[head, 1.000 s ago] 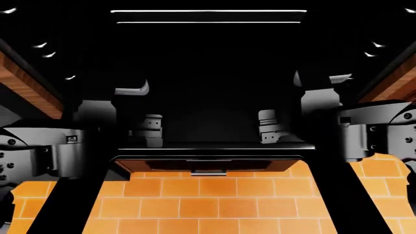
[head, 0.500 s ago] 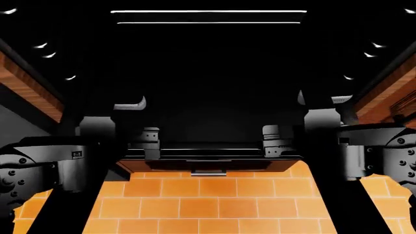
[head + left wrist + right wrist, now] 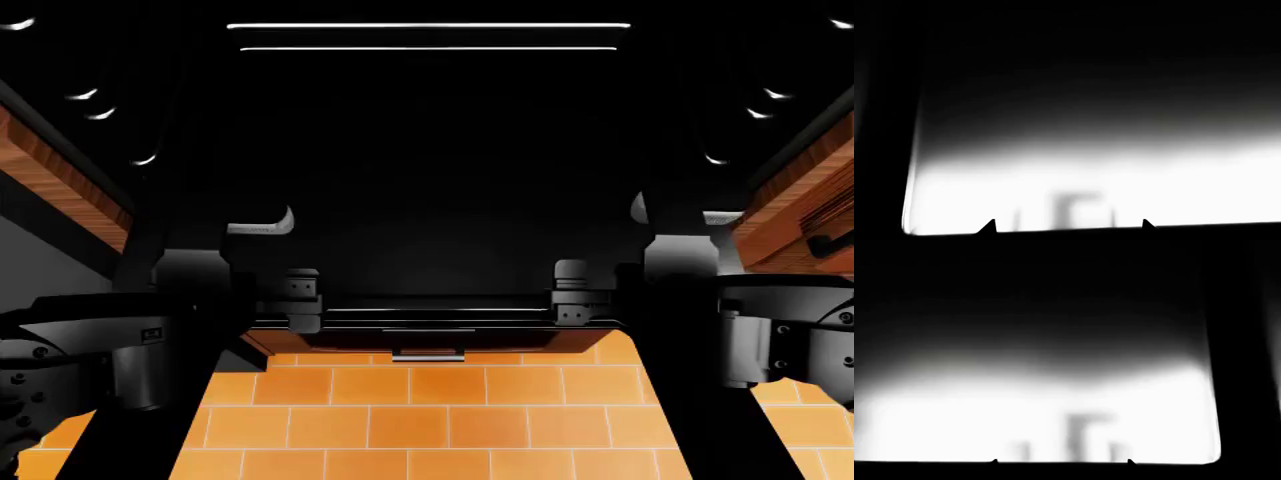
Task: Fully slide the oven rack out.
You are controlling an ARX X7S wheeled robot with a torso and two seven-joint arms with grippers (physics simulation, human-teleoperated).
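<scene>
Dim, shadowy head view; wrist views blurred with white glare.

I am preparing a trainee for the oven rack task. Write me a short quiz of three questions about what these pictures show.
1. True or false: the oven door is closed.
2. Where are the left claw and the right claw in the head view?
A. Near the front edge of the oven rack, one toward each end
B. Both on the orange floor tiles
C. Both at the top of the oven cavity
3. Fill in: in the left wrist view, the two fingertips stand ____ (apart / together).

Key: 1 false; 2 A; 3 apart.
</scene>
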